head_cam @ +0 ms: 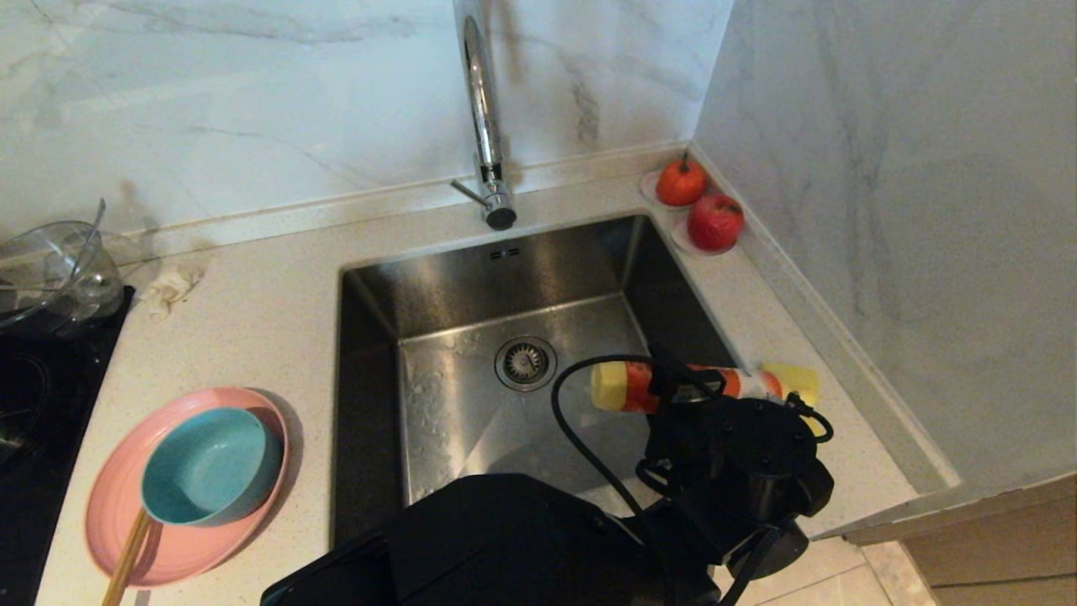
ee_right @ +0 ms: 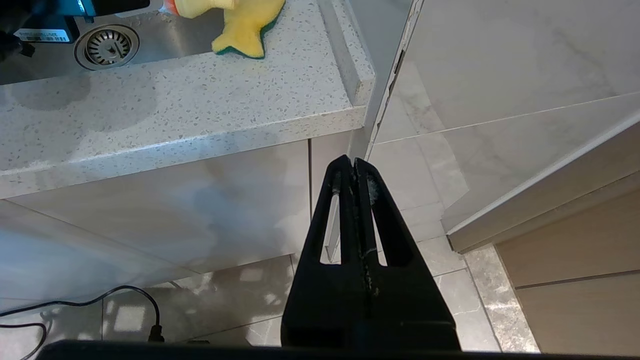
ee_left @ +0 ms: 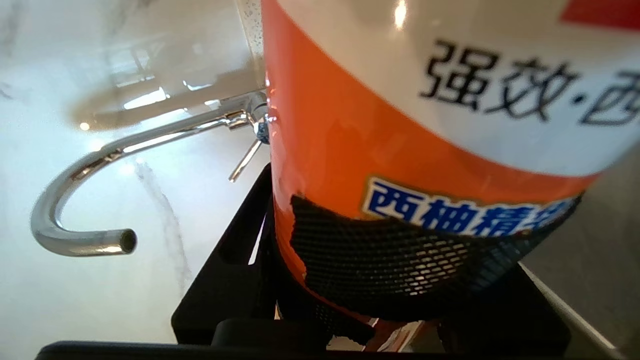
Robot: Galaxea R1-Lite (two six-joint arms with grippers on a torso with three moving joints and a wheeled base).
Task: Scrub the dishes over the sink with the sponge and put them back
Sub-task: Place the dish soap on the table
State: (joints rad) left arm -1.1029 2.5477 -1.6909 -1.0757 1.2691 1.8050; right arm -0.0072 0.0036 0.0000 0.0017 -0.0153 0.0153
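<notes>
My left gripper (head_cam: 683,385) reaches across to the right rim of the sink (head_cam: 454,421), shut on an orange, white and yellow detergent bottle (head_cam: 627,385) that lies tipped level. In the left wrist view the bottle (ee_left: 400,125) fills the space between the black fingers (ee_left: 235,260). The yellow sponge (head_cam: 795,380) lies on the counter just past the bottle's end; its green layer faces down in the right wrist view (ee_right: 247,27). The teal bowl (head_cam: 210,463) sits in the pink plate (head_cam: 105,505) left of the sink. My right gripper (ee_right: 354,165) hangs shut below the counter edge.
A chrome tap (head_cam: 484,126) stands behind the sink, over the drain strainer (head_cam: 526,362). Chopsticks (head_cam: 126,564) lean on the plate. A glass bowl (head_cam: 50,269) sits on a black hob (head_cam: 34,404) at far left. Two red fruits (head_cam: 698,206) sit in the back right corner by the wall.
</notes>
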